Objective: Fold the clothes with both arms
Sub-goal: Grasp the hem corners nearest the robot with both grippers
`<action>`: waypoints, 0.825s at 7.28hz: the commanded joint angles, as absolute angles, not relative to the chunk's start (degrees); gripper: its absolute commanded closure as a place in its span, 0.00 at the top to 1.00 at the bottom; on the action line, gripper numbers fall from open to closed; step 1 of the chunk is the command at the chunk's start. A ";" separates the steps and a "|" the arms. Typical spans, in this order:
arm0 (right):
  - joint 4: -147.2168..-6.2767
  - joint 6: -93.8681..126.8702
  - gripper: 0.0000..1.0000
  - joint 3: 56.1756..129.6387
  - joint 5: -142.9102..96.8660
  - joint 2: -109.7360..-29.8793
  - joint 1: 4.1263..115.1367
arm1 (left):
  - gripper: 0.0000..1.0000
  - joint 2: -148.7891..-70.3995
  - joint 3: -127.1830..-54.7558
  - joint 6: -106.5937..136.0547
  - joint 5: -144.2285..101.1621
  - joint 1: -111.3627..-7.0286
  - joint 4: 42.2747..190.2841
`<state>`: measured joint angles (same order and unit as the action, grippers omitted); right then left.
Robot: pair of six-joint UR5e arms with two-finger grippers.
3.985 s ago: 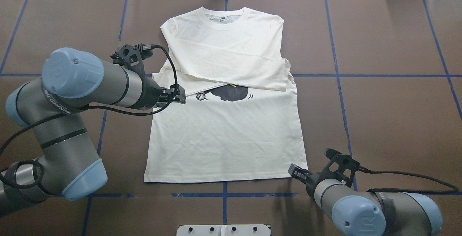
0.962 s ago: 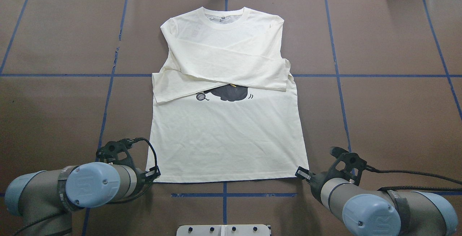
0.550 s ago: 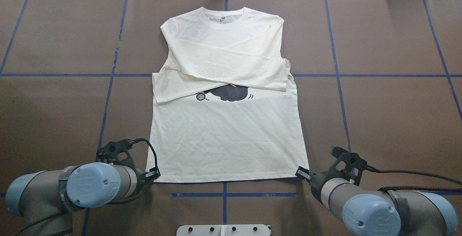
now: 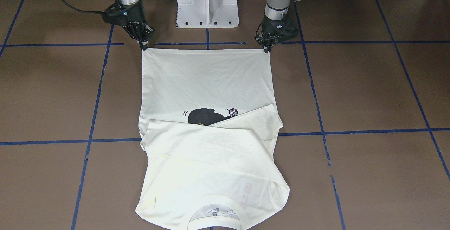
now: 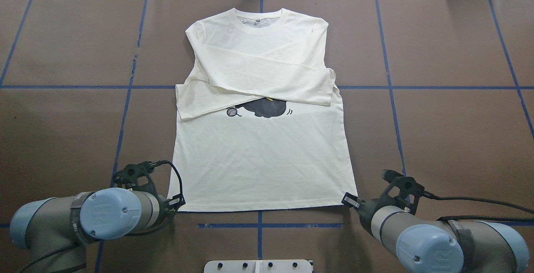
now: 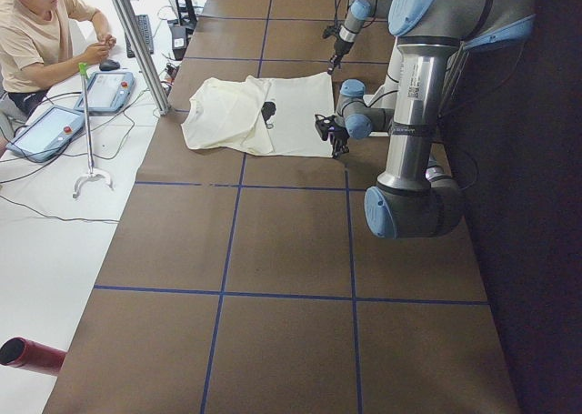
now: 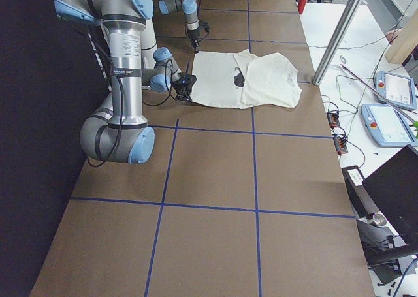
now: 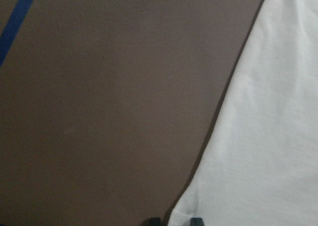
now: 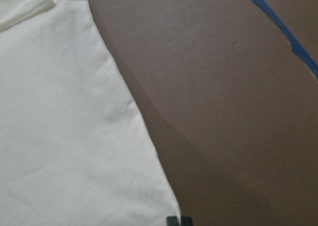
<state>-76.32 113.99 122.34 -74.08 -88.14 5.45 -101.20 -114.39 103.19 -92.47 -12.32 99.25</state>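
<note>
The cream-white shirt [image 5: 263,160] lies flat, print side up, collar away from me. Both sleeves are folded across the chest and half cover the black cat print [image 5: 265,108]. My left gripper [image 5: 178,203] is down at the hem's left corner. In the left wrist view its fingertips [image 8: 155,220] stand a little apart, and the cloth corner lies between them. My right gripper [image 5: 347,200] is at the hem's right corner. In the right wrist view the right gripper [image 9: 178,220] has its tips pressed together on the very tip of the cloth. The front view shows both grippers, left [image 4: 266,49] and right [image 4: 143,45], touching the hem [image 4: 207,50].
The white pedestal base [image 4: 207,5] stands just behind the hem. Blue tape lines [image 5: 258,225] cross the brown table. Off the far edge are a metal post [image 6: 136,45], teach pendants [image 6: 105,91] and a seated person [image 6: 36,23].
Four seconds ago my left gripper was at the folded sleeve. It has since come back to the hem's left corner and barely shifted in the last second. The right gripper moved slightly up.
</note>
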 commanded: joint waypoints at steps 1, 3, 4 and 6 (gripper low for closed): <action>-76.29 113.99 0.00 122.34 -74.09 -88.15 5.45 | 0.00 -101.86 -114.87 103.10 -92.72 -12.30 99.23; -76.38 113.99 0.00 124.35 -74.18 -88.24 5.45 | 0.00 -101.00 -119.67 103.10 -92.81 -12.83 98.88; -76.38 114.08 0.00 126.89 -74.35 -89.90 3.97 | 0.00 -101.07 -122.06 103.44 -92.90 -12.83 97.66; -76.46 114.52 0.00 134.26 -74.27 -94.90 -2.00 | 0.00 -100.20 -131.61 104.58 -95.08 -12.40 90.57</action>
<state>-76.39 114.24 129.83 -74.27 -92.16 1.31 -100.85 -125.71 103.87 -93.44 -12.63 94.75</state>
